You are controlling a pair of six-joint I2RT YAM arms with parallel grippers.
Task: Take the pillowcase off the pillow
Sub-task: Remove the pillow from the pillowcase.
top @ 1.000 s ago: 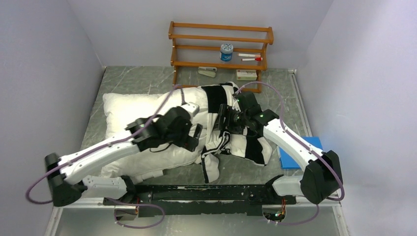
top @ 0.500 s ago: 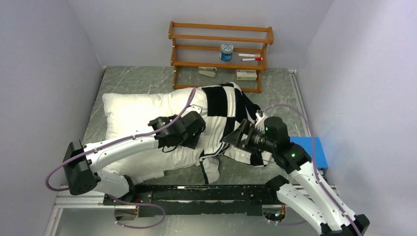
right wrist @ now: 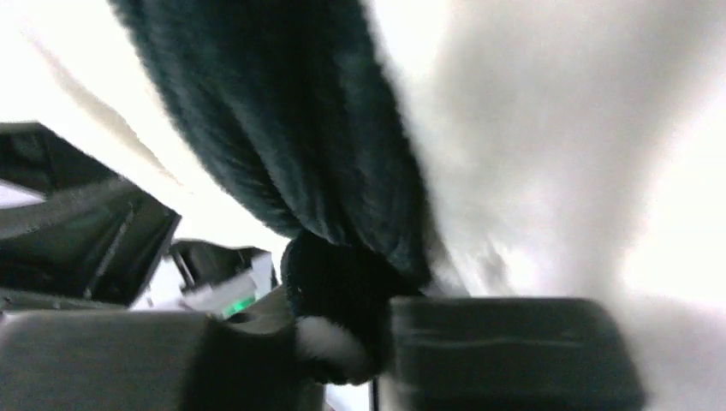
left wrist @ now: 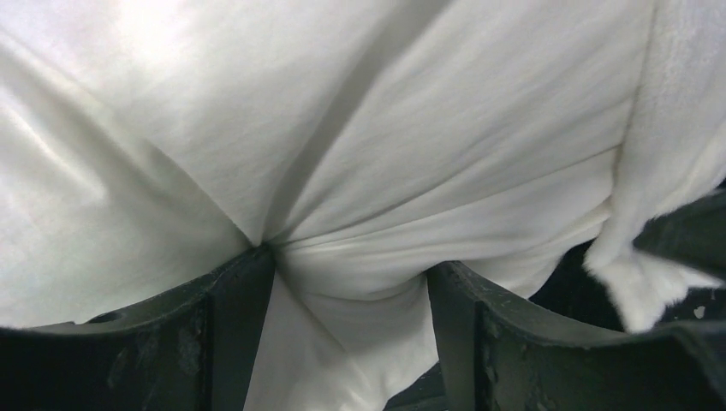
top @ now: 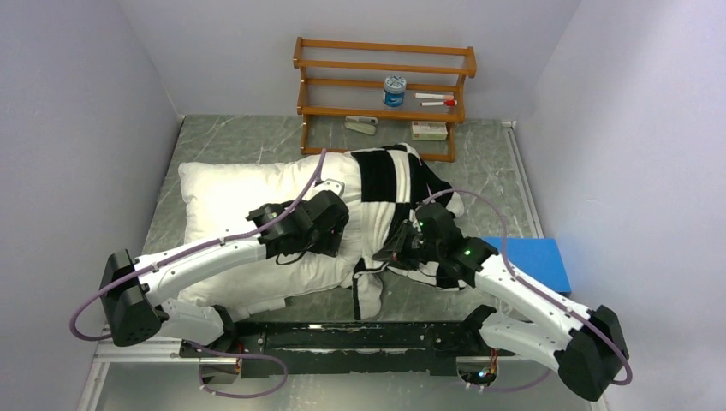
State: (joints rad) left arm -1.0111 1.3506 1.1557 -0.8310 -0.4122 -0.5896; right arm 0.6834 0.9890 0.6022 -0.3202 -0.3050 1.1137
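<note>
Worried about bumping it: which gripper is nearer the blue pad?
Right. The right gripper grips the pillowcase left of the blue pad; the left gripper pinches the pillow farther left.

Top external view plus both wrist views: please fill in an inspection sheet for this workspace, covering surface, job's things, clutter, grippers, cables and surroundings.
Surface: grey marbled table.
Job's things: white pillow lies on the left; the checkered pillowcase is bunched over its right end.
Clutter: wooden shelf at the far edge holding a jar and small items; blue pad at the right edge.
Grippers: left gripper pinches a fold of the pillow; right gripper is closed on the pillowcase, view blurred.
Cables: purple cables loop above the fabric.
Surroundings: plain pale walls.
</note>
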